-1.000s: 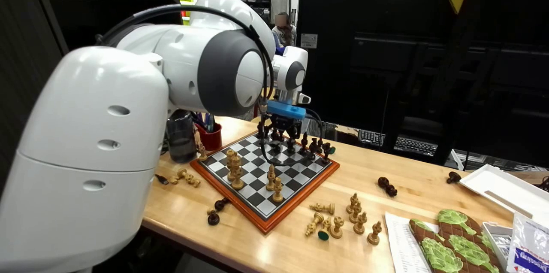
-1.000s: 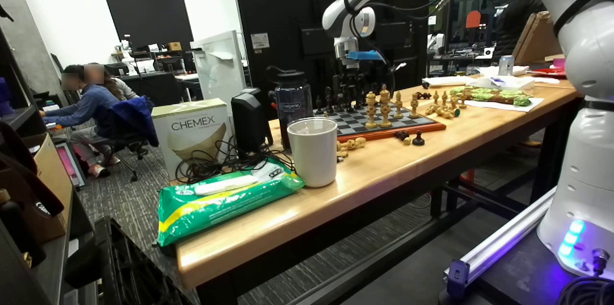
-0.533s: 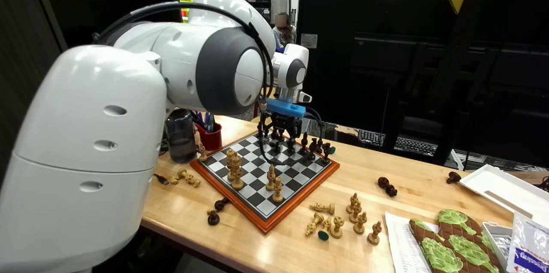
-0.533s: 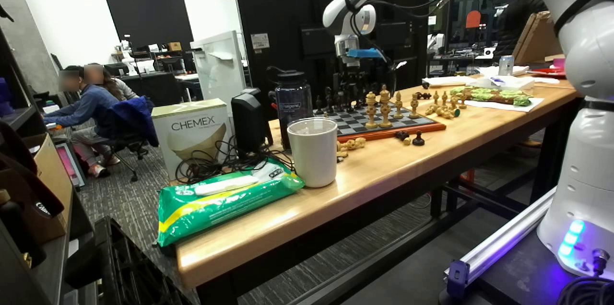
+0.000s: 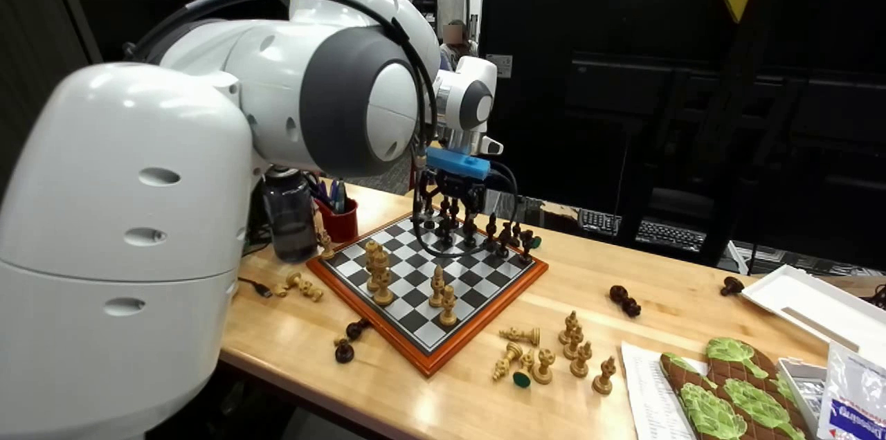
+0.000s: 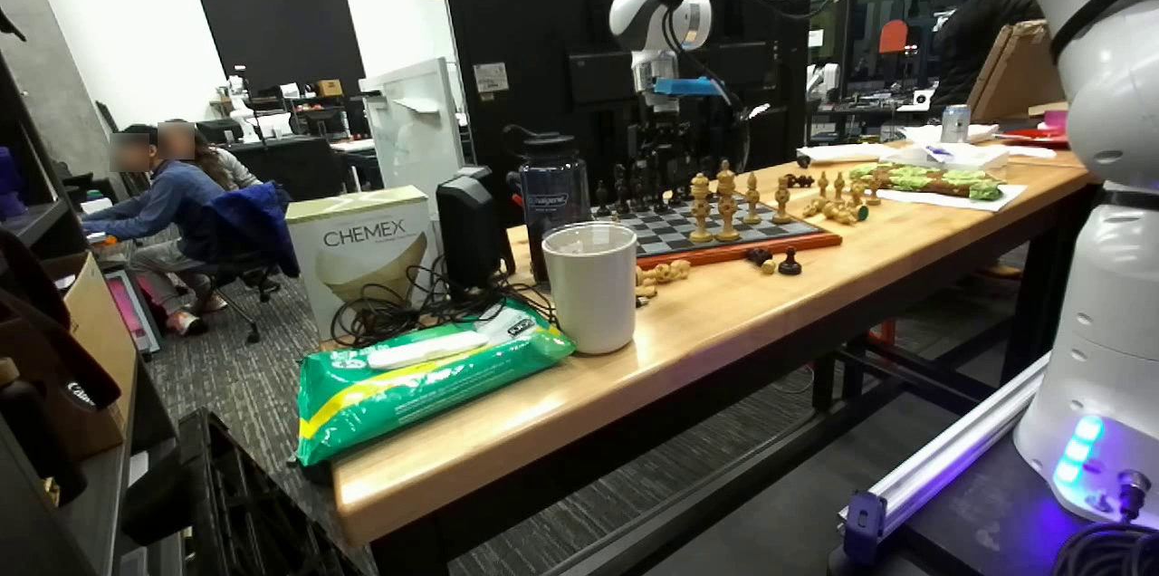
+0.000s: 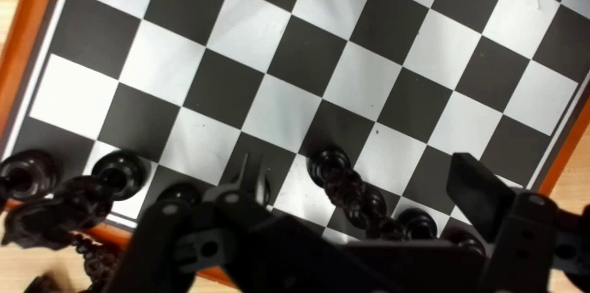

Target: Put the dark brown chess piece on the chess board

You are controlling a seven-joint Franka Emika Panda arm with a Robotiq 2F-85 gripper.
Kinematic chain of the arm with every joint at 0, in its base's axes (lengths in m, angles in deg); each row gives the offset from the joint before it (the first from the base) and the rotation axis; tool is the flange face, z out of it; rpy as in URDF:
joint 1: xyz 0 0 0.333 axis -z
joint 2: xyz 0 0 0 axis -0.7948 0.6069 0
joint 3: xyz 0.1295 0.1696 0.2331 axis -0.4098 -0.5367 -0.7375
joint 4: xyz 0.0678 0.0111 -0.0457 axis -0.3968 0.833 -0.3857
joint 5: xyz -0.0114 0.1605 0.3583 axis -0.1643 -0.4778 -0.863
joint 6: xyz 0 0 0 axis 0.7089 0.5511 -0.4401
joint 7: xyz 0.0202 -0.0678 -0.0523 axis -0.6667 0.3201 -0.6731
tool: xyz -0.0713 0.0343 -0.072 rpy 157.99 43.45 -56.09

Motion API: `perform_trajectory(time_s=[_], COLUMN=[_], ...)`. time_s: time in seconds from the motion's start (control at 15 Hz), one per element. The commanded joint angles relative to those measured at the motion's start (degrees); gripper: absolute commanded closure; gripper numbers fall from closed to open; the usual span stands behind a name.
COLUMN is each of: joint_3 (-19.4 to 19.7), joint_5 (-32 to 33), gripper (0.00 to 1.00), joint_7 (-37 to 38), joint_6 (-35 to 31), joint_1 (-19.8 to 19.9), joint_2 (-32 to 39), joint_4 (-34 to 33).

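Jaws wide apart; dark piece (image 7: 334,172), seen between them, stands on the board (image 7: 306,58), probably placed, so retreat straight up without brushing its neighbours (image 7: 417,225).

Gleams off the chess board (image 7: 299,108) beyond the gripper (image 7: 357,166) (nearly bleaches out in patches), sinks to near-black at its fingers (image 7: 481,196), glares off the table (image 6: 521,417) farther away.

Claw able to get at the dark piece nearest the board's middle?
Probably yes: the claw is open and, in the wrist view, the dark piece shows between its fingers, though other dark pieces crowd close.
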State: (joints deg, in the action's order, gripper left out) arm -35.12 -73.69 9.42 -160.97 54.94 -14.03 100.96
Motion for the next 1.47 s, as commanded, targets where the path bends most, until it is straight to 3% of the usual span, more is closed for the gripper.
perform_trajectory(time_s=[0.0, 0.6, 1.07, 1.13, 1.4], joint_3=[0.04, 0.16, 0.39, 0.32, 0.37], joint_5=[-0.42, -0.25, -1.35, -0.11, -0.14], gripper=[0.0, 0.0, 0.0, 0.0, 0.0], joint_7=[3.16, 7.4, 3.86, 5.58, 5.46], joint_6=[0.87, 1.57, 2.62, 2.41, 2.31], joint_1=[-0.59, -1.4, -1.1, -1.29, -1.27], joint_2=[-5.72, -20.54, -32.82, -27.85, -28.38], joint_4=[4.88, 19.06, 31.79, 26.85, 27.57])
